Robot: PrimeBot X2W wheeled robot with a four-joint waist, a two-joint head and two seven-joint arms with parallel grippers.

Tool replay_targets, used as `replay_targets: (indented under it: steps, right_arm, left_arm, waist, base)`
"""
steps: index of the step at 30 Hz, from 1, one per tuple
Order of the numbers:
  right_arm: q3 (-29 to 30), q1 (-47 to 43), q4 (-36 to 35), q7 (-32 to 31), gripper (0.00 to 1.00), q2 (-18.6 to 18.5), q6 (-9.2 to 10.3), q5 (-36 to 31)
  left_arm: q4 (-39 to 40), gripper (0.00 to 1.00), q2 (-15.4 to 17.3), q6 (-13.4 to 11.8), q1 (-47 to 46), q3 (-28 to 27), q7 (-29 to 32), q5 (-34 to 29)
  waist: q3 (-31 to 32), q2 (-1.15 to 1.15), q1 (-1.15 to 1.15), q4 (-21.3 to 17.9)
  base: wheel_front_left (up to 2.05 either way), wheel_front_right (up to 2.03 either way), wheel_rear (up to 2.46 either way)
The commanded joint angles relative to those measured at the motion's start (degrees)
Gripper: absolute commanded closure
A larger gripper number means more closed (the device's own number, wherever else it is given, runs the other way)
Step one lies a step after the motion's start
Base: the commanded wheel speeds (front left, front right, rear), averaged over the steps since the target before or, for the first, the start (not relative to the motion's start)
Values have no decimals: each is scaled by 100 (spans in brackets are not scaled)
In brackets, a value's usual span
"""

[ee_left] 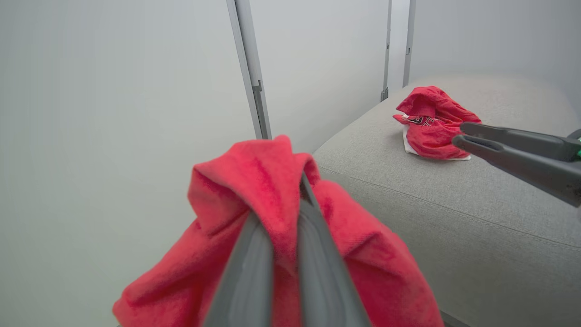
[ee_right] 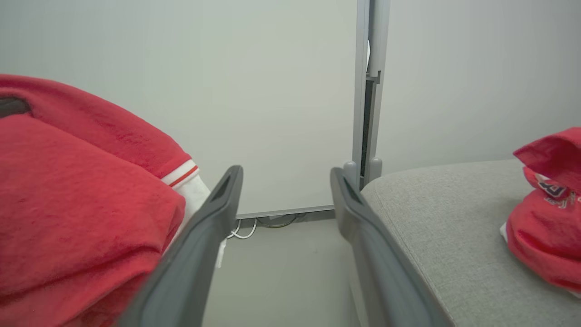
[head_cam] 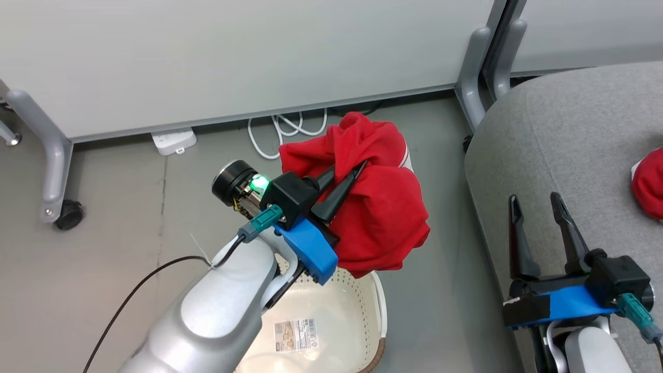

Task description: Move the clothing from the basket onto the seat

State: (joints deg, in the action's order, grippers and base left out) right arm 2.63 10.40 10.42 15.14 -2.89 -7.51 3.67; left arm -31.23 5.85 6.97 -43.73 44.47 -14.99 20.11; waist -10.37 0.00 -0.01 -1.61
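Note:
My left gripper (head_cam: 348, 173) is shut on a bunched red garment (head_cam: 380, 207) that hangs in the air above the far end of the cream basket (head_cam: 380, 305). In the left wrist view the cloth (ee_left: 254, 181) is pinched between my two fingers. A second red garment (head_cam: 650, 184) lies on the grey seat (head_cam: 559, 134), also seen in the left wrist view (ee_left: 431, 122) and the right wrist view (ee_right: 544, 227). My right gripper (head_cam: 536, 202) stands open over the seat's near edge, nothing between its fingers.
White partition panels (head_cam: 233, 57) on grey legs (head_cam: 49, 155) with a castor stand behind. A white power strip (head_cam: 173, 140) and coiled white cable (head_cam: 282, 132) lie on the floor by the wall. A barcode sticker (head_cam: 295, 334) shows on the basket's floor.

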Motion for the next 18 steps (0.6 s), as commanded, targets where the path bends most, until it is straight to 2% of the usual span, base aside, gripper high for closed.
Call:
replay_targets:
  steps: [1,10,18]
  right_arm:
    - [-35,-106,18,0,0,3,4,34]
    - [-145,-268,41,0,0,3,4,112]
    - [-431,-262,-61,0,0,3,4,145]
  left_arm:
    - [-9,100,-2,7,-88,-24,-28,0]
    - [-88,100,18,20,-110,59,-29,71]
    - [-116,100,43,25,-161,75,-29,96]
  waist:
    - [117,0,1,-39]
    - [367,0,1,-108]
    - [339,0,1,-112]
  base:
    - [0,0,0]
    - [0,0,0]
    - [0,0,0]
